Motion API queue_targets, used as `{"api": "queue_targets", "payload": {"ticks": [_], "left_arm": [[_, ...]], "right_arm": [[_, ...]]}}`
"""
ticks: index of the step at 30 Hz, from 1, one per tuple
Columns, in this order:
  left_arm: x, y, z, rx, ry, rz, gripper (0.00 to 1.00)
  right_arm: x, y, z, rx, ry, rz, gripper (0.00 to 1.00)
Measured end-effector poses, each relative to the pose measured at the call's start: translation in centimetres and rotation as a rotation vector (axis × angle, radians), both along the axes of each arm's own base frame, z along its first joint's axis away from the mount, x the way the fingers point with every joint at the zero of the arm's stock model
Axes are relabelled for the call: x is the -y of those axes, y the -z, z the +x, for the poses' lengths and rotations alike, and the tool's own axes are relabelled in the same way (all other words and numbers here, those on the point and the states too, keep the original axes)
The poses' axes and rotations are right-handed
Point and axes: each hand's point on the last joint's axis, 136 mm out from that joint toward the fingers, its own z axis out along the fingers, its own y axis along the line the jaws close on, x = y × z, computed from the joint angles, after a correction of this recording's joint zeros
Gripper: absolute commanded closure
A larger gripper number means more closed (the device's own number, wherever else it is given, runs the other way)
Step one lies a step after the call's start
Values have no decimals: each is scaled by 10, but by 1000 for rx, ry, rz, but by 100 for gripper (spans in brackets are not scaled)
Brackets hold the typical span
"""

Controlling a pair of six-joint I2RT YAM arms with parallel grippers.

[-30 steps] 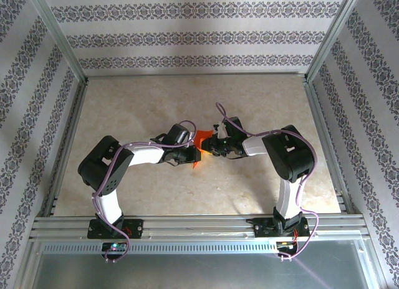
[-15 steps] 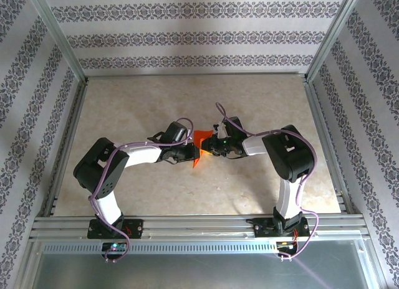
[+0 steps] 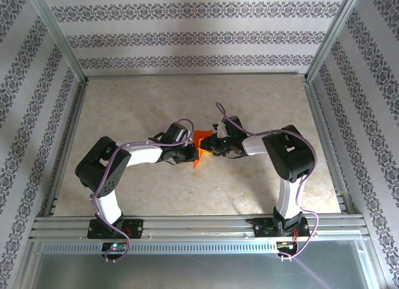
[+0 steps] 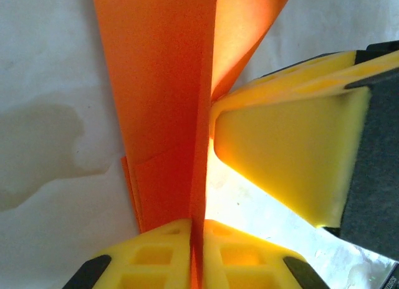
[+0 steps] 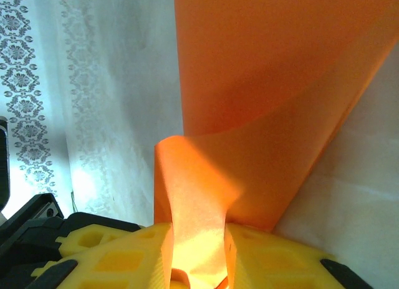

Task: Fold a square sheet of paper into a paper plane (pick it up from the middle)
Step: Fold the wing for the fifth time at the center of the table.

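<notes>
- Both arms reach inward, wrists meeting mid-table (image 3: 156,96).
- Left gripper (image 4: 197,251) clamped on the folded orange paper (image 4: 165,114).
- Right gripper (image 5: 196,251) pinches a curled paper edge, jaws slightly apart.

pale marbled tabletop (image 3: 143,102) enclosed by patterned floral-striped walls (image 3: 199,37) and aluminium frame rails (image 3: 199,225).

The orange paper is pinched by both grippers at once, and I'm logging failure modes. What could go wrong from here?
1. The orange paper is clamped thin between the left gripper fingers; pulling apart might tear it.
2. The right gripper holds a bulging curl, which could set a stray crease.
3. The yellow fingers sit very close and may collide.
</notes>
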Motion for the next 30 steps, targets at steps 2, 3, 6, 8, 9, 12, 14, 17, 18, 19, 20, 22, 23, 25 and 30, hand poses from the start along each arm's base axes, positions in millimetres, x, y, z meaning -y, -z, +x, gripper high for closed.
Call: {"api": "queue_targets", "payload": {"ticks": [2,3,6,8,9,12,14,17,18,19,20,22,23,25,30], "left_arm": [[0,0,0,1,1,1,94],[0,0,0,1,1,1,96],[0,0,0,3,3,2,98],[-1,1,0,6,3,7,99],[-1,1,1,8,1,10,99],[-4,2,1,11,2,34,100],[-7,2,3,19,2,62,100],[-9,0,7,42,9,123,100],[-9,-2,8,57,15,151,100],[-9,-4,9,69,20,175,100],[-8,-6,10,86,29,201,100],[-4,-10,9,118,51,251,100],[-2,-12,8,133,64,272,100],[2,-15,5,160,85,311,100],[9,-13,0,189,138,396,100]], "right_arm": [[0,-1,0,-2,-1,3,67],[0,-1,0,0,-1,5,66],[-1,-4,0,1,1,12,60],[-1,-7,0,7,6,16,57],[1,-9,0,9,11,16,57],[7,-16,0,28,30,13,55],[14,-21,3,45,53,11,55],[30,-27,9,69,107,-6,54],[35,-27,11,74,128,-15,53],[40,-26,13,79,147,-25,53],[47,-26,14,84,169,-37,53],[57,-24,16,91,207,-60,51],[62,-24,16,94,224,-70,50],[72,-27,18,106,257,-87,49],[88,-51,28,182,328,-102,47]]}}
